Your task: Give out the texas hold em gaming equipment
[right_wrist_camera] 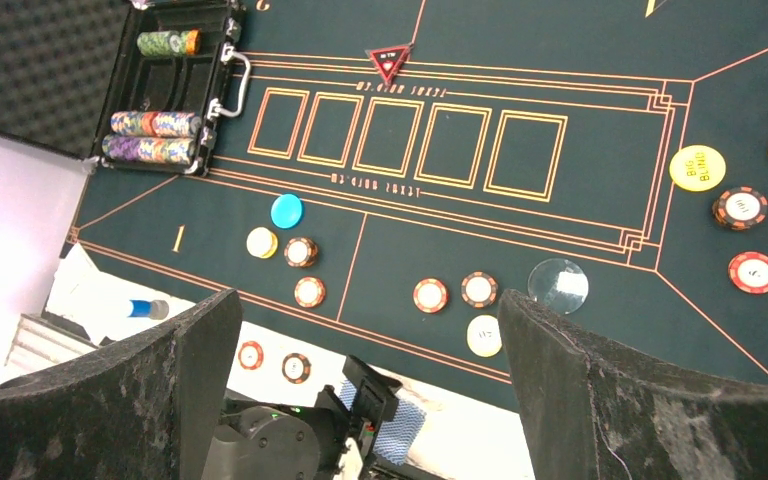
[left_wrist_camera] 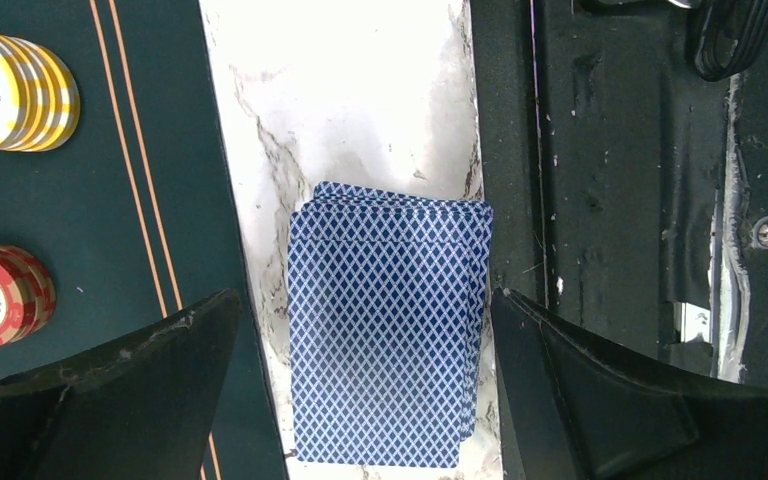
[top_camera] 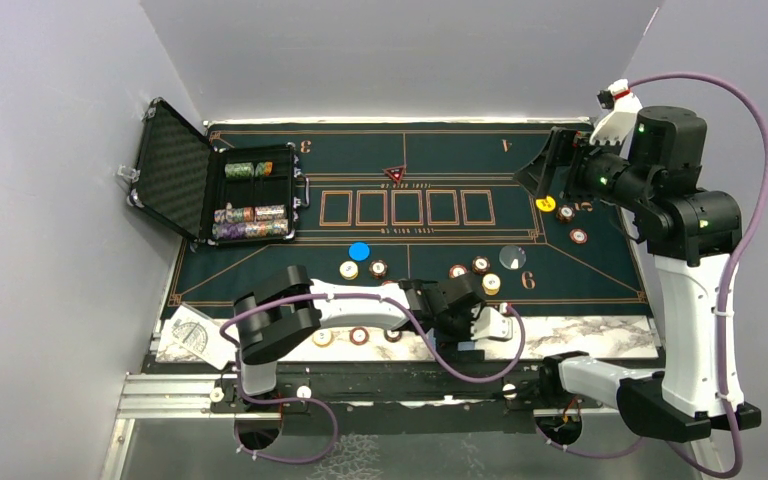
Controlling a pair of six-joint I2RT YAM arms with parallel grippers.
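On the near white marble strip, the left gripper holds its fingers spread either side of the blue diamond-backed playing-card stack. Far right, the right gripper hangs spread, empty, above round striped chips on the dark green felt mat.

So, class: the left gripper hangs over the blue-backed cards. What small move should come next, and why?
Probably lower the left gripper and close it on the blue-backed cards. In the left wrist view its open fingers stand either side of the deck, which lies on the marble strip, not yet gripped.
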